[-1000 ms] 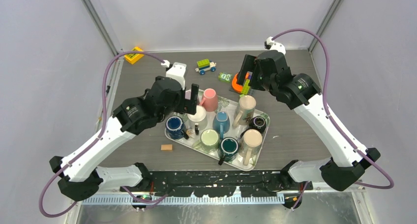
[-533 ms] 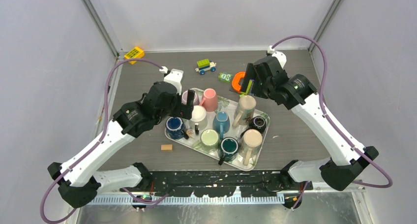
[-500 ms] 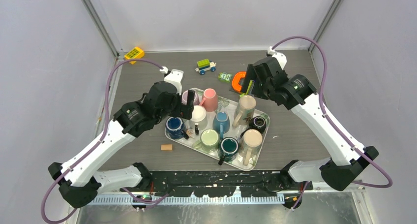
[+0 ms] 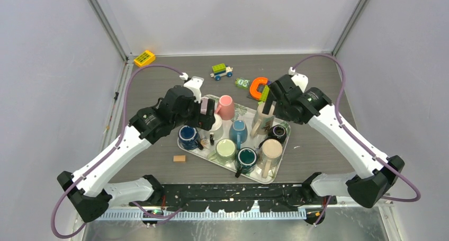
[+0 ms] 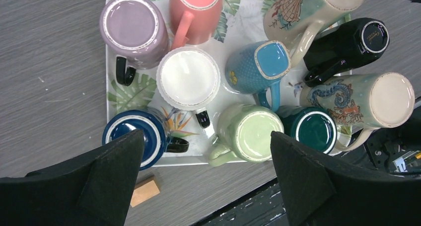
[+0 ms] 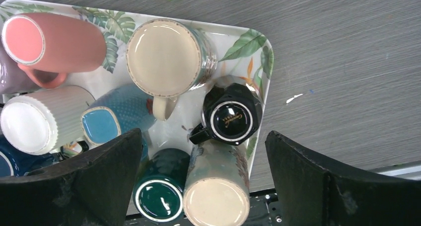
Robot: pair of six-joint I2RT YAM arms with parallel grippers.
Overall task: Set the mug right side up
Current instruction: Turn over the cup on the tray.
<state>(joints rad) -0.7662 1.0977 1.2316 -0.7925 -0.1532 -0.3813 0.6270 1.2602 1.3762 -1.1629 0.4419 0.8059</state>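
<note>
Right gripper (image 6: 201,134), jaws apart, is now brought from 12 o'clock over the tray's (image 6: 258,47) 1 o'clock mug (image 6: 164,57); nothing is grasped yet.

Mugs (image 5: 187,79) pack the tray (image 5: 130,93) almost touching, leaving only narrow gaps between them

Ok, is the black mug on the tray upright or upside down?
Upside down. In the right wrist view the black mug shows its flat, ringed base with a maker's mark facing up, and no opening is visible.
</note>
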